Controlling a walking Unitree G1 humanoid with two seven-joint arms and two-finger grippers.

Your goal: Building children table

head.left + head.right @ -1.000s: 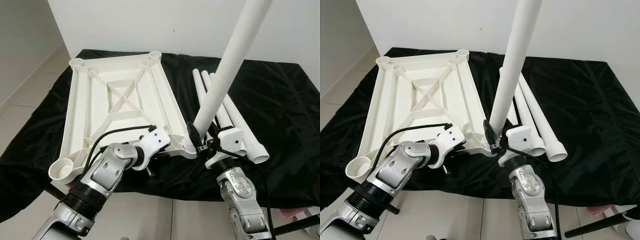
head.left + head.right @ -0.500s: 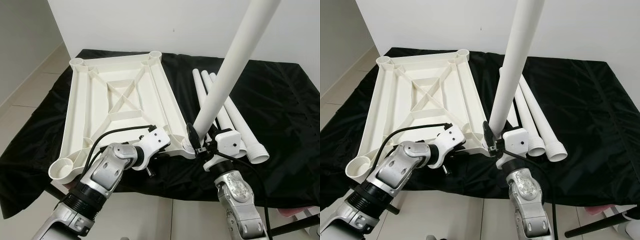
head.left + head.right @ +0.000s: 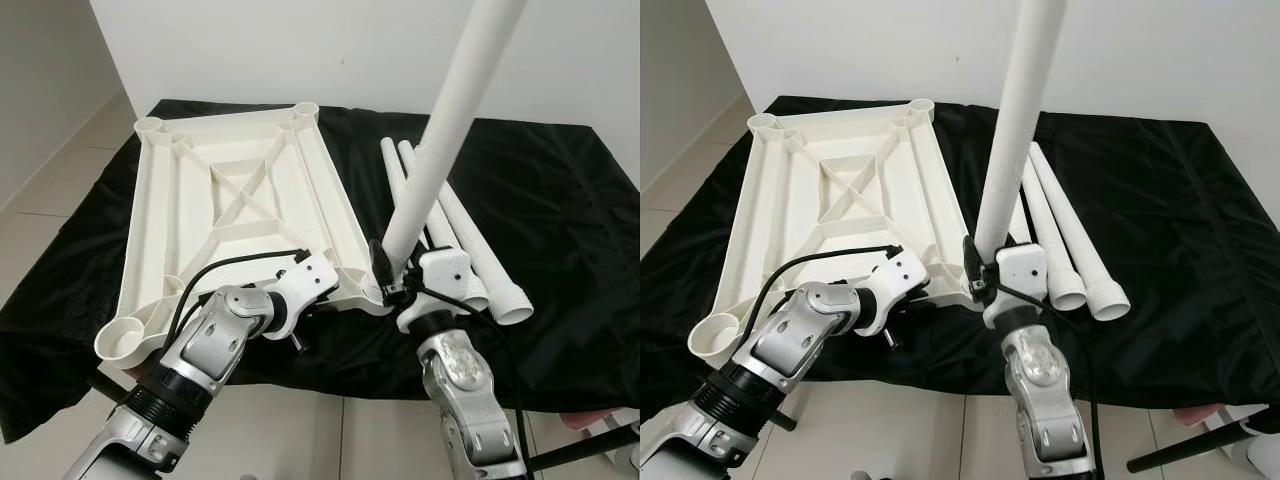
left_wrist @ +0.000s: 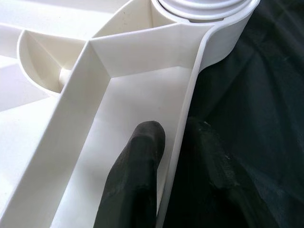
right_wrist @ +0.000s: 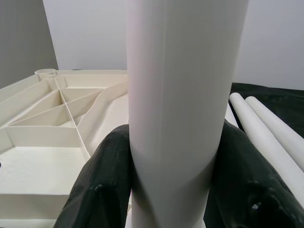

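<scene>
Upside down on the black cloth (image 3: 560, 200) that covers the surface lies the white tabletop (image 3: 235, 215), its ribbed underside facing up, with round leg sockets at its corners. The near-left socket (image 3: 122, 340) stands empty and hangs just past the cloth's near edge.

At the near-right corner the right end effector (image 3: 392, 272) is clamped around a white leg (image 3: 440, 150), one black finger on each side of the tube, as the right wrist view shows. The leg stands nearly upright, leaning a little to the right, and its top is cut off by the upper edge of the head views. Its lower end meets the near-right socket (image 4: 209, 9), but the wrist housing and fingers hide the joint in the head views, so how deep it sits cannot be told.

The left end effector (image 4: 175, 156) grips the tabletop's near rim just left of that socket: one finger (image 4: 142, 161) lies inside the rim wall, the other outside against the cloth, closed narrowly on the thin wall. From the head views its fingers are hidden beneath its own white housing.

Three spare legs (image 3: 470, 235) lie side by side on the cloth to the right of the tabletop, partly hidden behind the held leg, open ends pointing near.
</scene>
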